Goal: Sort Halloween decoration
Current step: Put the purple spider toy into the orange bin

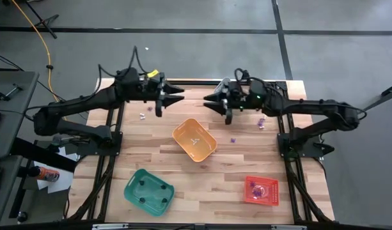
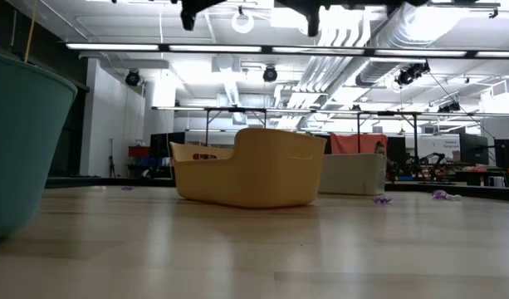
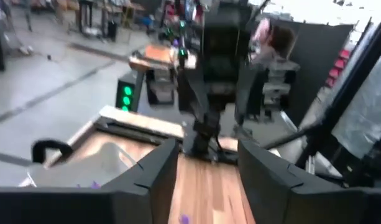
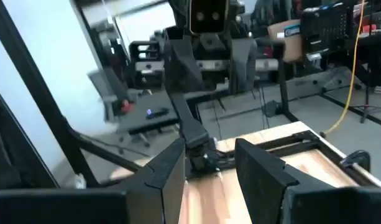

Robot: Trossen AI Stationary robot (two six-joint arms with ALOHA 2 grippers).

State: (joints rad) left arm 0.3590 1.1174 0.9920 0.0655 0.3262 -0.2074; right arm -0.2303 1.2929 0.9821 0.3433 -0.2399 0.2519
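The Halloween decoration is a scatter of tiny trinkets. Purple ones lie on the wooden table at the far left (image 1: 142, 115), near the middle (image 1: 233, 139) and at the far right (image 1: 261, 121). A whitish one (image 1: 196, 140) lies in the orange bin (image 1: 194, 139). Dark ones sit in the green bin (image 1: 148, 190), purple ones in the red bin (image 1: 261, 190). My left gripper (image 1: 181, 96) (image 3: 207, 146) and my right gripper (image 1: 206, 101) (image 4: 209, 146) hover level above the table's far part. They point at each other, both open, with nothing between their fingers.
The orange bin (image 2: 250, 170) stands at mid-table, the green bin (image 2: 22, 141) near the front left and the red bin near the front right. Bare wood lies between the bins. Black frame rails run along the table's left and right sides.
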